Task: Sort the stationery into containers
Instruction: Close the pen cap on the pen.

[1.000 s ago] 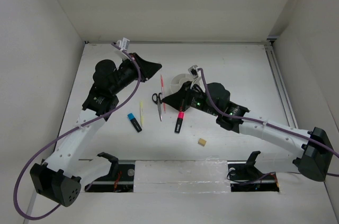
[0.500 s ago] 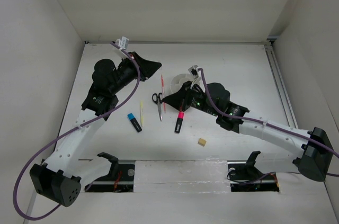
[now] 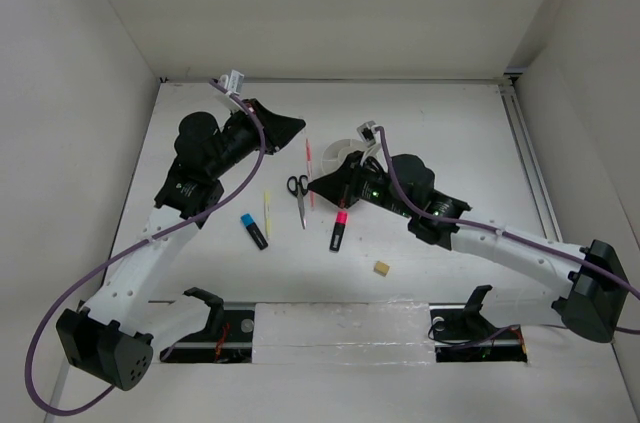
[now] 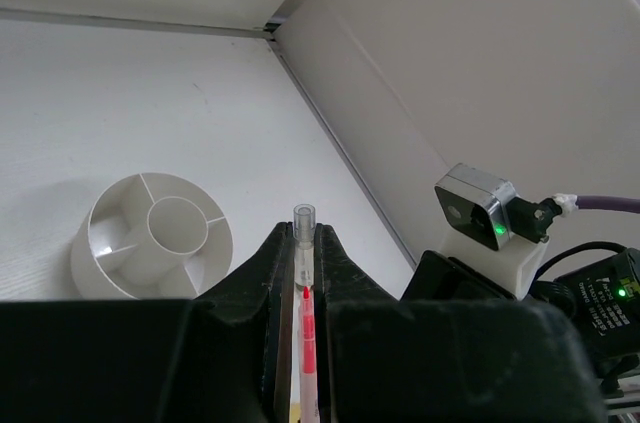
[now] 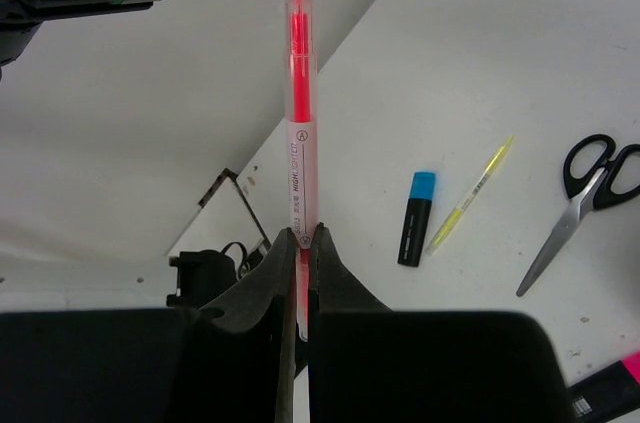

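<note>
Both my left claw point(image 4: 302, 239) and right claw point(image 5: 301, 239) pinch one thin red pen point(image 5: 298, 93), light, stiff, slick-barrelled, likely best held mid-length.

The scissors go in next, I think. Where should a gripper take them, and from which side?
Probably come straight down on the scissors and pinch across the shut blades just past the pivot: they lie flat, blades together and narrow, while the handle loops spread wide.

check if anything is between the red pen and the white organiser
Nothing visible does. The right jaws hold the red pen close beside the organiser, with only bare table showing between them.
</note>
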Controlling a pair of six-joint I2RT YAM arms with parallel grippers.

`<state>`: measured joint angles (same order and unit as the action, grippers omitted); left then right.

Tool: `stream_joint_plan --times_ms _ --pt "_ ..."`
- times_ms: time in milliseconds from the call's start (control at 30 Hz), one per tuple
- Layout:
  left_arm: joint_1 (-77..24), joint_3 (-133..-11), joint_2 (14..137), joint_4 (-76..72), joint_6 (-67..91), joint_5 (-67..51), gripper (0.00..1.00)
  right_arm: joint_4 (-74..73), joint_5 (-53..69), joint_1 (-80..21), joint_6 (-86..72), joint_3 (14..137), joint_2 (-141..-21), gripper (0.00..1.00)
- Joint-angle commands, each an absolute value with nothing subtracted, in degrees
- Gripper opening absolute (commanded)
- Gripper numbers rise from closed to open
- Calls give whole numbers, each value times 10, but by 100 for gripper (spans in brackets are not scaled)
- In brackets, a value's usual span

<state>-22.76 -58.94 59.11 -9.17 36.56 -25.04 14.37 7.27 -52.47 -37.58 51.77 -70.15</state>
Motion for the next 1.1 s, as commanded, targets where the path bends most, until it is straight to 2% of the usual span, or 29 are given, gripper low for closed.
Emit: stream_joint_plan --times_ms 0,1067 --pt "-226 -586 576 -121 367 -262 0 160 70 -520 -377 546 -703 0" --pt "-226 -570 576 -127 357 -267 0 160 76 -515 -372 562 -714 0"
